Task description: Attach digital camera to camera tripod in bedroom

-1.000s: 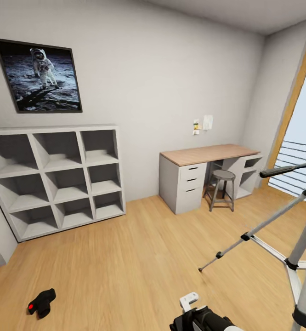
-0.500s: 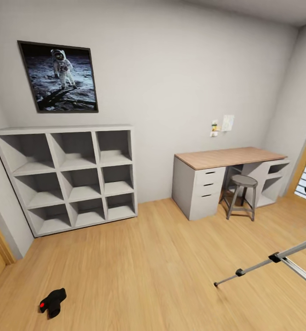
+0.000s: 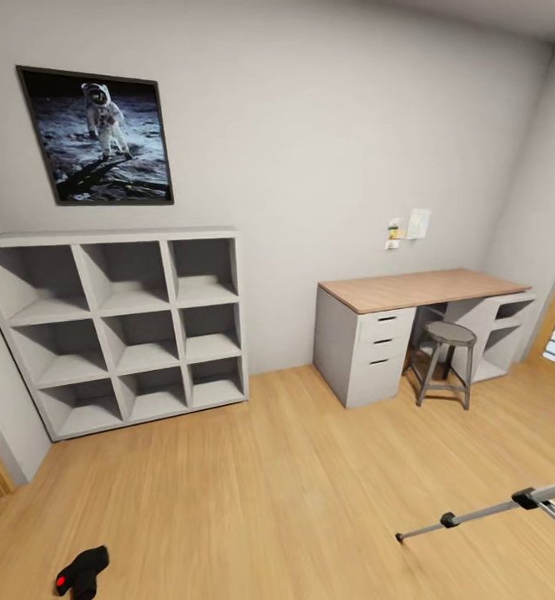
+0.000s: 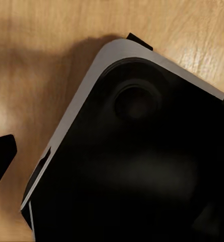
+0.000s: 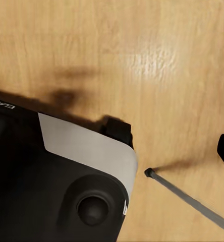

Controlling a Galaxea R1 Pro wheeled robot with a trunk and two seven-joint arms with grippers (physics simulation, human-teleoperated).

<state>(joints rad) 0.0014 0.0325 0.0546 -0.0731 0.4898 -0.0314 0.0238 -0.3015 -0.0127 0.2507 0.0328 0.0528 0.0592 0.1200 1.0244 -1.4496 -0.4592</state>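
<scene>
We face the bedroom's cube shelf point(image 3: 119, 325) and desk point(image 3: 419, 287). One camera tripod point(image 3: 494, 510) leg reaches across the wood floor point(image 3: 294, 483), near our right arm; the digital camera point(image 3: 81, 573) lies on the floor, well apart from both arms, likely awaiting pickup. We cannot tell either end effector's opening

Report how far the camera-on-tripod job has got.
Done: nothing yet. The camera lies on the wood floor at the head view's lower left, untouched. The tripod stands apart at the lower right, with one leg in view, and its foot shows in the right wrist view. In hand: nothing is gripped as far as the views show. Left: reach the camera, pick it up, carry it over and attach it.
</scene>
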